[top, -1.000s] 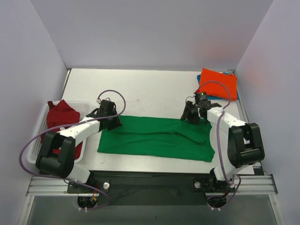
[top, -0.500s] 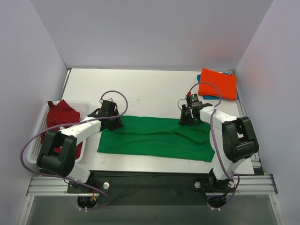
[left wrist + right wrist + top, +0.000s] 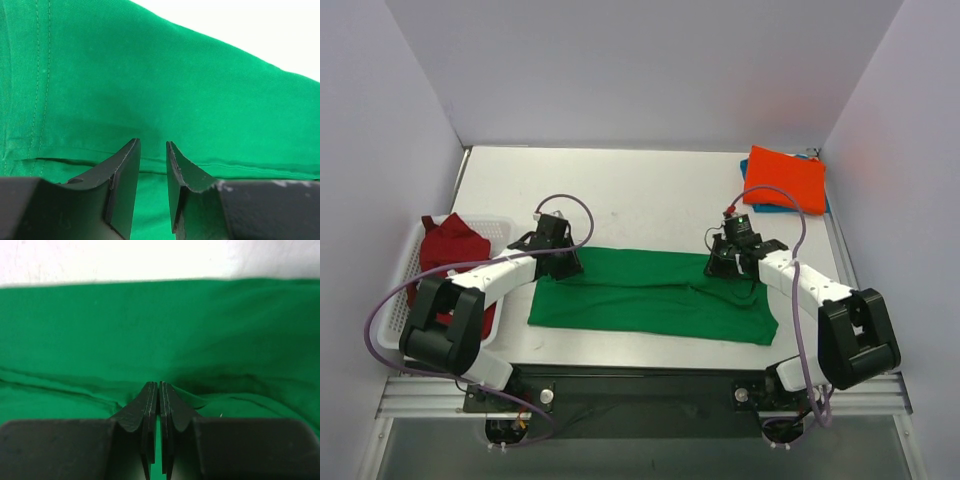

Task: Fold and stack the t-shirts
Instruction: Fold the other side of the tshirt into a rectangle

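Straightening the crease below the upper edge looked like the step. The right end effector [image 3: 158, 385] was shut, seemingly pinching the green shirt [image 3: 655, 295] right of centre. The left end effector [image 3: 152, 142] hung part open at its upper-left corner and should open wider next. The shirt lay flat on the bench [image 3: 650, 190], lower centre, long axis left-to-right, collar end unclear.

The bright green t-shirt [image 3: 655, 295] lies flat as a long folded band reaching from the left pincer [image 3: 560, 262], whose parted tips sit over its stitched hem, to the right pincer [image 3: 728, 262], at whose closed tips a small ridge of cloth is gathered. The orange-red t-shirt [image 3: 785, 180] lies folded on a blue t-shirt [image 3: 827, 203], well beyond the right pincer and to its right. The dark red t-shirt [image 3: 450, 250] sits crumpled, left of the left pincer.
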Robot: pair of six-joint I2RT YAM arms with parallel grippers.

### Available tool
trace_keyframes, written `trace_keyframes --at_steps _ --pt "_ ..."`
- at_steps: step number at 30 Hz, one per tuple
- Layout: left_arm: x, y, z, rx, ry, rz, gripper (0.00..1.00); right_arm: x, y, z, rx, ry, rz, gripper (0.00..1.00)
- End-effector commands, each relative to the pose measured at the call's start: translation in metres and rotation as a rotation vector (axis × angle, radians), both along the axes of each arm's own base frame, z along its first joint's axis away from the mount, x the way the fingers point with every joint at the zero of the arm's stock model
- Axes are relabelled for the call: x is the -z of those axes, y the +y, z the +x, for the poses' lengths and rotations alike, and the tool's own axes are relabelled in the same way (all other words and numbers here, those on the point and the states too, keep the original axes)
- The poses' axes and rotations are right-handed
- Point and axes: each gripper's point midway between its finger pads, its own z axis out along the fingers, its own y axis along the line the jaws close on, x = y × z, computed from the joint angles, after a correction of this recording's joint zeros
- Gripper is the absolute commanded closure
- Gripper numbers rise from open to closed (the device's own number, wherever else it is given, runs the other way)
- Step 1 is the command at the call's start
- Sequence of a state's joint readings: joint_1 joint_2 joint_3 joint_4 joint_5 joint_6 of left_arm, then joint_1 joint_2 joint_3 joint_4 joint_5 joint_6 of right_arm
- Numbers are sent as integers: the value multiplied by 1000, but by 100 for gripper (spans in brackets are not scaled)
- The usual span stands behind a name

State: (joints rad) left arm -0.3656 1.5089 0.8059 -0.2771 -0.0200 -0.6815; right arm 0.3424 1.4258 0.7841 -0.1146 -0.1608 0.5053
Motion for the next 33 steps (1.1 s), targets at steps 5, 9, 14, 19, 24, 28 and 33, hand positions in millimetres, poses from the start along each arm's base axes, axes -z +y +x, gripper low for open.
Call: trace_keyframes --at_steps 5,9,14,19,24,28,33 --pt "-15 -9 17 27 -68 -23 62 -7 23 -30 -17 -29 25 98" --pt "-15 -9 17 32 -69 -21 62 -1 35 -44 -24 -53 10 98" --pt "-16 -10 18 36 -74 -24 62 4 40 -50 -7 -110 -24 94" --pt "-18 -15 17 55 -84 -28 61 0 33 -52 14 -167 -66 83" --pt "-26 -28 16 110 -108 -54 57 -37 6 -43 84 -302 -102 69" --pt "-36 -46 14 163 -137 -80 55 -47 -43 -38 192 -239 -124 63" --pt "-39 -67 12 205 -140 -101 55 -36 -86 -17 277 -119 -104 64"
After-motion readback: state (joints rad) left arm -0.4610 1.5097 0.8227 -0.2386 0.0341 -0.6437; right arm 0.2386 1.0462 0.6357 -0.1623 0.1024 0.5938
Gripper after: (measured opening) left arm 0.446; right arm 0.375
